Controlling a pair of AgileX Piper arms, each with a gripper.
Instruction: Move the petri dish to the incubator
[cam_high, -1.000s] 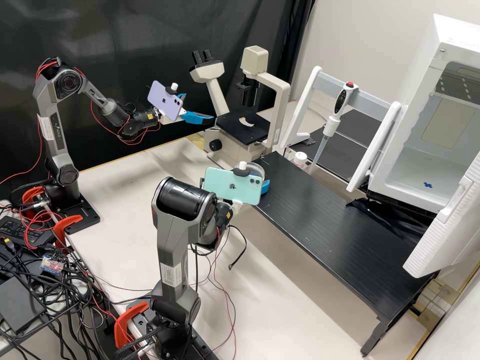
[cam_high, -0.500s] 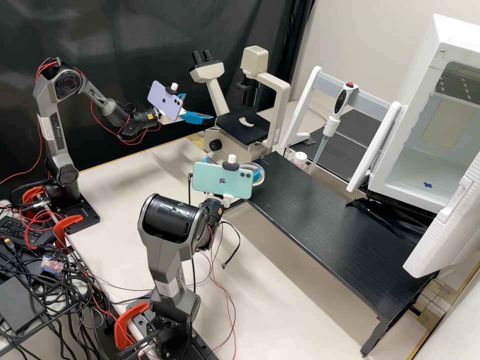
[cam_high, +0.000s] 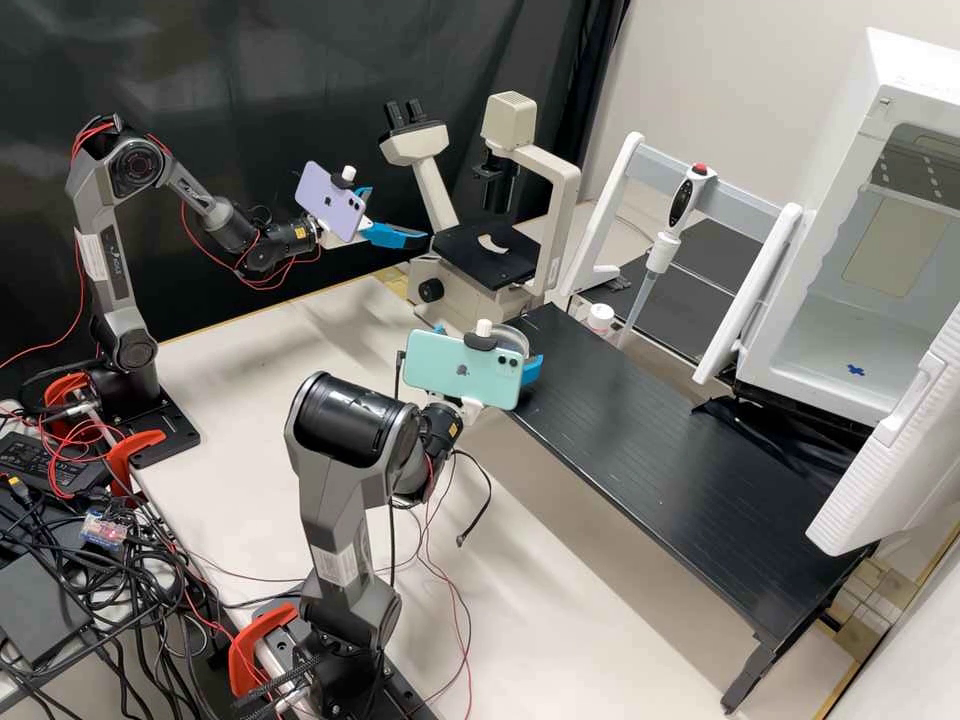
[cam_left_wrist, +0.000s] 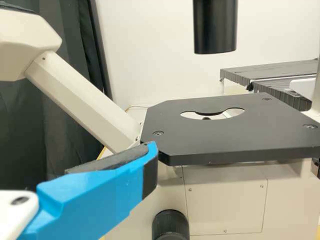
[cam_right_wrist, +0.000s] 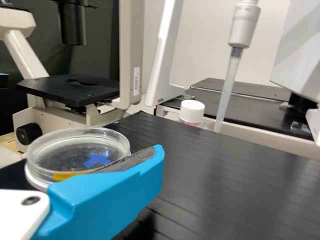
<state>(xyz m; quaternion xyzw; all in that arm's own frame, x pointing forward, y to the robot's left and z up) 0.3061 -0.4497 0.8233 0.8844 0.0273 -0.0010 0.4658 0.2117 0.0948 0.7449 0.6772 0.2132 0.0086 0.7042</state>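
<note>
Now the right gripper has swung back towards the incubator side, after dipping the other way half a second ago; in the high view its near finger then crossed the petri dish, and at this point that finger lies off the dish's outer side. The dish itself looks to have kept its place at the corner of the black stand, so what has shifted is the aim, not the load. The right gripper's two fingers are spread, one to either side of the dish as far as the high view allows; the phone hides much of the gap, and whether a pad touches the rim I can't quite make out. In the right wrist view the dish sits flat, close against the blue finger, with a blue cross showing through it. For the task, this reads as lining up for the grasp, with the carry still ahead. The next move would be to centre the dish and close gently, since a lopsided squeeze could slide it off the corner or tip its lid. The left gripper is unchanged, its fingers apart beside the microscope. The incubator's door stands open, ready to receive.
</note>
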